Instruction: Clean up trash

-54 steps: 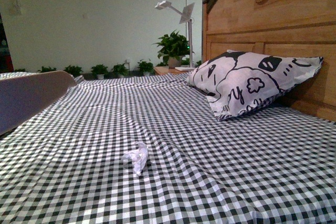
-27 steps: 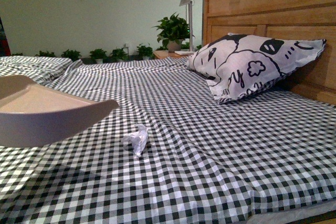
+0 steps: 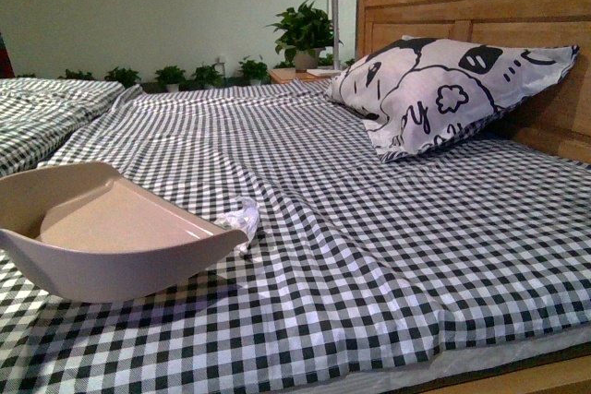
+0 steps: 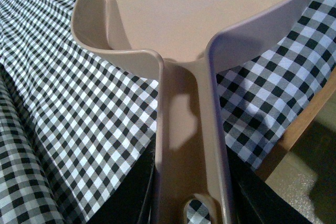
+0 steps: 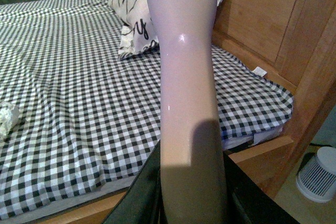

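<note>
Now left tool [image 4: 191,198] clamps dustpan [image 3: 120,246] by handle, lip beside trash [image 3: 242,219]; right tool [image 5: 191,192] grips pale handle [image 5: 184,77], perhaps brush.

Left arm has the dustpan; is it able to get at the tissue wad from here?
Likely yes. The dustpan in the left gripper has one front corner right beside the tissue wad, perhaps touching it. Nothing else lies on the checked sheet near them.
</note>
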